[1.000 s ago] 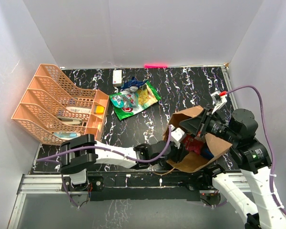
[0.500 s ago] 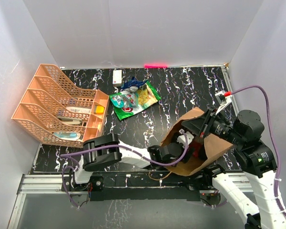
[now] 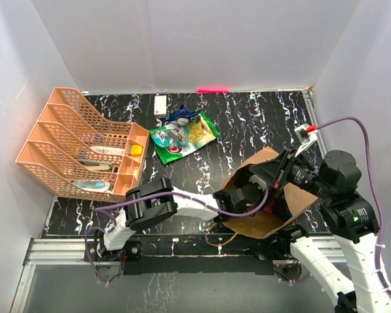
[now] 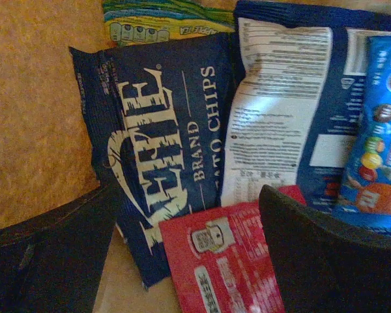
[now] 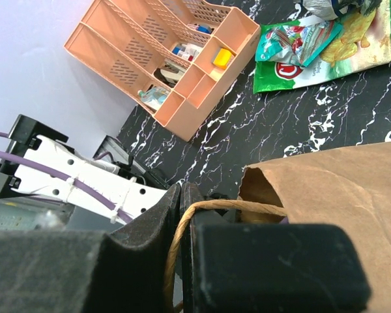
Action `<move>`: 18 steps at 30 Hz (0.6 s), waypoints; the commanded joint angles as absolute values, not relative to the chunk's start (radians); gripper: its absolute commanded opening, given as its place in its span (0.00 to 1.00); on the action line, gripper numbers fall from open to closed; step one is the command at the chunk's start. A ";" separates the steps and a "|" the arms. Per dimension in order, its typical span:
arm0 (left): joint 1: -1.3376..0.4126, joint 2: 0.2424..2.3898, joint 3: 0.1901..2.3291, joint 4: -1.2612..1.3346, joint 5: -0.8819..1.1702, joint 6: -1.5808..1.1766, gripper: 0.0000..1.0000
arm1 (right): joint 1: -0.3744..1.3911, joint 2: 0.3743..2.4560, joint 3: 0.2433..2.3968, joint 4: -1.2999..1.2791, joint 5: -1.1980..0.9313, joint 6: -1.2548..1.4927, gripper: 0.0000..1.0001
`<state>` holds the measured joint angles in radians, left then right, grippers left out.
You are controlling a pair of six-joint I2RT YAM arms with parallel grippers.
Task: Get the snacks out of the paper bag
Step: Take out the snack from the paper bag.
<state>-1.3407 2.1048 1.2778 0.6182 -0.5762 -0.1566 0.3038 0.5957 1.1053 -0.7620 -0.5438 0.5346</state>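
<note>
the left gripper [image 4: 189, 218] is deep inside the paper bag [image 3: 257, 225], its two fingers spread wide and holding nothing. directly ahead, between them, lies a red packet [image 4: 221, 261], resting on the near corner of a dark blue packet [image 4: 163, 143] of chips. the long axis of the dark blue packet runs away from the fingers, a little tilted, so the jaws stand across its short side. to the right lie a second blue packet [image 4: 280, 111] with a white label and a bright blue candy packet [image 4: 381, 130]. a green-yellow pouch [image 4: 163, 19] shows at the far end. the right gripper [image 5: 181, 195] is closed on the loop handle [image 5: 247, 204] of the bag, so i judge the left arm is the one placed for the pick. the red packet is cut off by the lower edge, and from above the bag wall hides the left fingers. i cannot tell whether more packets lie beneath
</note>
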 commanded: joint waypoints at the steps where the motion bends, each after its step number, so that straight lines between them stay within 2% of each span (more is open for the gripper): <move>1: -1.317 2.157 1.355 0.571 -0.588 -0.147 0.87 | 0.305 0.591 1.146 -0.734 -0.524 0.514 0.08; 6: -1.296 2.227 1.421 0.570 -0.581 -0.133 0.86 | 0.306 0.577 1.137 -0.762 -0.503 0.506 0.08; 10: -1.273 2.286 1.494 0.540 -0.541 -0.129 0.79 | 0.305 0.563 1.130 -0.809 -0.464 0.483 0.08; 12: -1.260 2.305 1.521 0.540 -0.513 -0.128 0.73 | 0.305 0.555 1.124 -0.826 -0.437 0.472 0.08; 18: -1.243 2.339 1.586 0.545 -0.478 -0.095 0.40 | 0.304 0.540 1.105 -0.849 -0.358 0.456 0.08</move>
